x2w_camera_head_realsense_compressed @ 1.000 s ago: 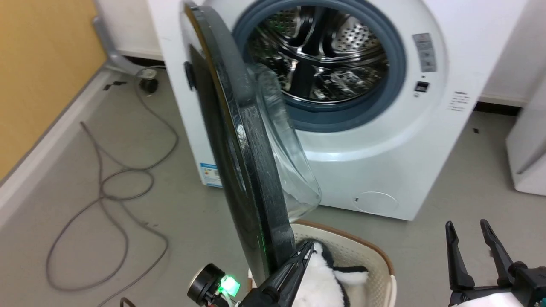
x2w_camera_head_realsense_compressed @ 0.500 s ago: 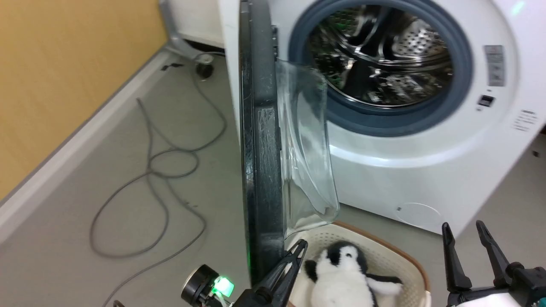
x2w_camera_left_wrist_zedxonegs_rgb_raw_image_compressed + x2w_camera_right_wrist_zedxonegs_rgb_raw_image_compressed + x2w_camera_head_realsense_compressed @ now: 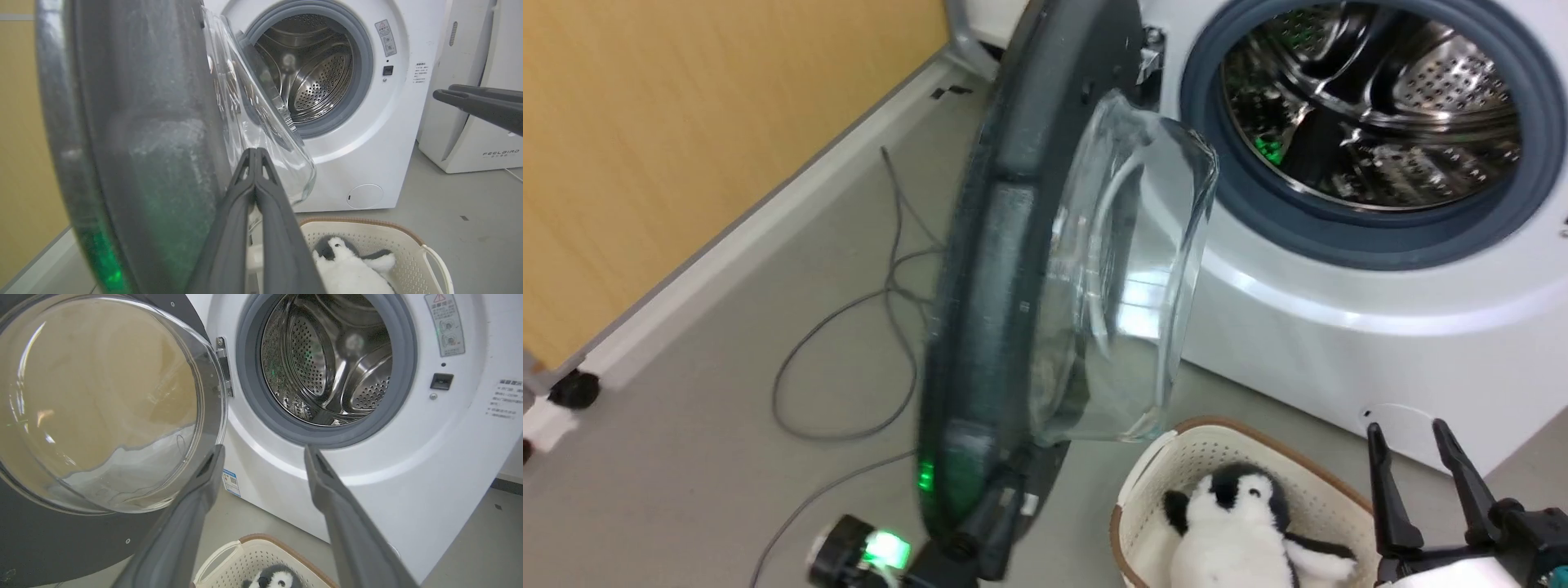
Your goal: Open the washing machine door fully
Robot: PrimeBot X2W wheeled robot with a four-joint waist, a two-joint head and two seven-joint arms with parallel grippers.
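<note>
Currently the large round glossy black washing machine door (image 3: 988,269) is swung out well clear of the ribbed steel drum mouth (image 3: 1372,106), not yet flat back. Nothing is clamped by the left gripper (image 3: 255,155): its fingers are pressed together and laid along the door's dark grey inner rim, low down. The right gripper (image 3: 1409,431) is held spread, idle. Risk: contact is push-only on smooth hard plastic, so a slip towards the bulging clear glass bowl (image 3: 1127,269) is possible. Rebound towards the perforated cream basket (image 3: 1143,465) could follow.
</note>
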